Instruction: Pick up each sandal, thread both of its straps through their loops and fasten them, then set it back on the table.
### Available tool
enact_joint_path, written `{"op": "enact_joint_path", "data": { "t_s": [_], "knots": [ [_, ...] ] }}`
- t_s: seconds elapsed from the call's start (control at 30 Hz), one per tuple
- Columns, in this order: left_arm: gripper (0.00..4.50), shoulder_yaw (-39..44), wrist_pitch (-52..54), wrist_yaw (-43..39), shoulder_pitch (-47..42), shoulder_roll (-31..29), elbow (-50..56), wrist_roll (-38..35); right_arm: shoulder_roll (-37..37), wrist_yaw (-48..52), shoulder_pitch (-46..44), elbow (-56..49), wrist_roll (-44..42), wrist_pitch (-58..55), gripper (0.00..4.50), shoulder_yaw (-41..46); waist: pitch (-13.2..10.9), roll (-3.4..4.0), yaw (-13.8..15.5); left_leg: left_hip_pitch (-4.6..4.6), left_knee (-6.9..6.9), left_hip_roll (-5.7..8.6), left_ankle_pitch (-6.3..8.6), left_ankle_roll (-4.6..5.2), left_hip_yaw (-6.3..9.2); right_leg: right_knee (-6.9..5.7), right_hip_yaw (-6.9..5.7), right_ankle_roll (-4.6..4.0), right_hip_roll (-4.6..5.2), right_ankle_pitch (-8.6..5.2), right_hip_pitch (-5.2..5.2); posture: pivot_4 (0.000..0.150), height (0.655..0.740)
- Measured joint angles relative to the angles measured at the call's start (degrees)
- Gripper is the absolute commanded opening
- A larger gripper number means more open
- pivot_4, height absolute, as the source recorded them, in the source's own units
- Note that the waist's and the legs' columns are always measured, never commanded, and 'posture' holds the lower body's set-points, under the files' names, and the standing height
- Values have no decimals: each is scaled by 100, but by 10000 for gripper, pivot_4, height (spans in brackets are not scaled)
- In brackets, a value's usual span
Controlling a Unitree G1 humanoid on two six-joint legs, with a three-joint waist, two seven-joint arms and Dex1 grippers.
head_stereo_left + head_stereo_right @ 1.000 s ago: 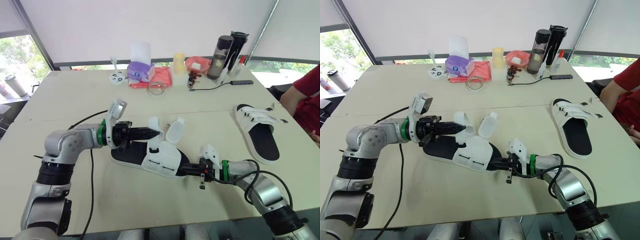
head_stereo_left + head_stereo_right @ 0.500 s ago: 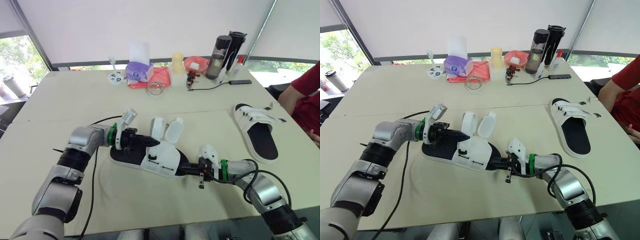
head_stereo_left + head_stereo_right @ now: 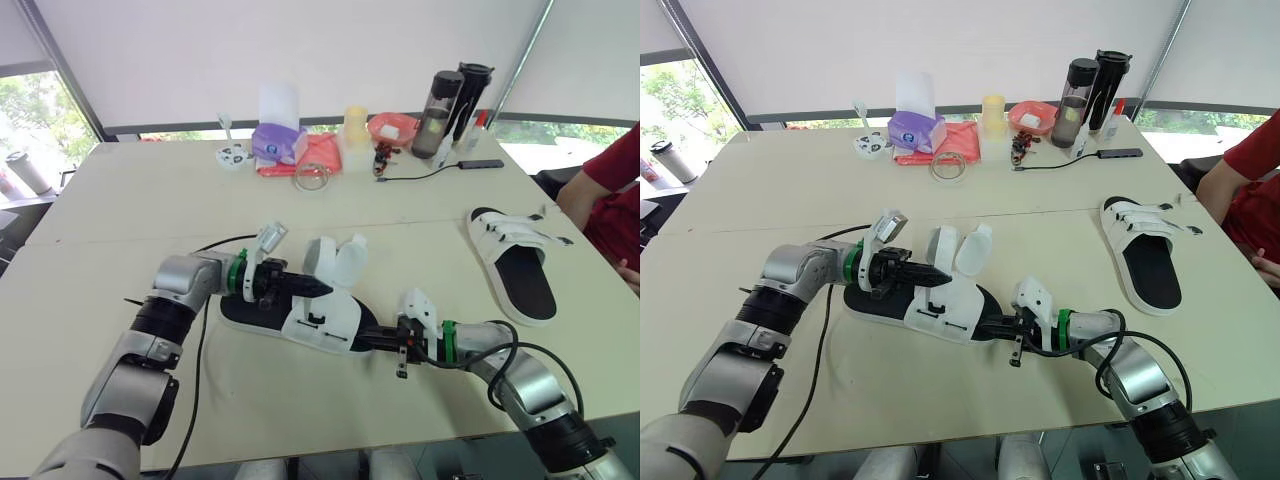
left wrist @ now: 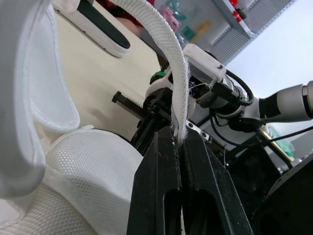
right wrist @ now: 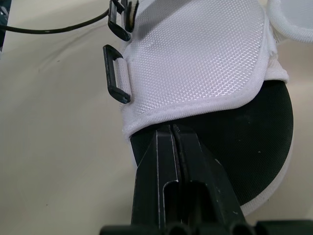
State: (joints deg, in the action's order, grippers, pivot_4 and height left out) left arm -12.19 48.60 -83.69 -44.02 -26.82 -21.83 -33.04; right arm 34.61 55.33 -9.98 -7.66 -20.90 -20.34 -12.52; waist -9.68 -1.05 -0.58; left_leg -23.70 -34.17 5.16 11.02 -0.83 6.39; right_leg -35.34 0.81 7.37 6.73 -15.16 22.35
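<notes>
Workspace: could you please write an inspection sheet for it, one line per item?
Surface: beige table.
Job's things: near sandal, straps open; far sandal, straps open.
Clutter: tissue box, tape roll, bottles, cup, at the far edge.
Grippers: left gripper shut on a strap; right gripper shut, tips on near sandal's sole.
Cables: black cable by left arm; another near bottles.
Surroundings: person in red at right; window.

on the table (image 3: 780, 210), the left gripper (image 3: 936, 273) meets a raised strap (image 3: 943, 247) of the near sandal (image 3: 945, 303), the right gripper (image 3: 992, 326) lies at its other end, and a second sandal (image 3: 1145, 258) rests well apart.
</notes>
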Motion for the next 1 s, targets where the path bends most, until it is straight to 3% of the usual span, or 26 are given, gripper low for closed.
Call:
{"op": "enact_joint_path", "data": {
  "t_s": [0.9, 1.0],
  "knots": [
    [284, -379, -809, -358, 634, -411, 468, 631, -50, -35, 2, 19, 48, 70, 0, -6, 1, 1, -11, 1, 0, -2, 1, -2, 3, -2, 1, -2, 2, 0, 5, 1500, 7400],
    [8127, -297, -794, -259, 691, -410, 521, 620, -51, -34, -14, 43, 51, 83, 0, -8, 1, 1, -12, 1, 0, -2, 1, -1, 3, -2, 1, -2, 1, 0, 5, 1500, 7400]
  ]
}}
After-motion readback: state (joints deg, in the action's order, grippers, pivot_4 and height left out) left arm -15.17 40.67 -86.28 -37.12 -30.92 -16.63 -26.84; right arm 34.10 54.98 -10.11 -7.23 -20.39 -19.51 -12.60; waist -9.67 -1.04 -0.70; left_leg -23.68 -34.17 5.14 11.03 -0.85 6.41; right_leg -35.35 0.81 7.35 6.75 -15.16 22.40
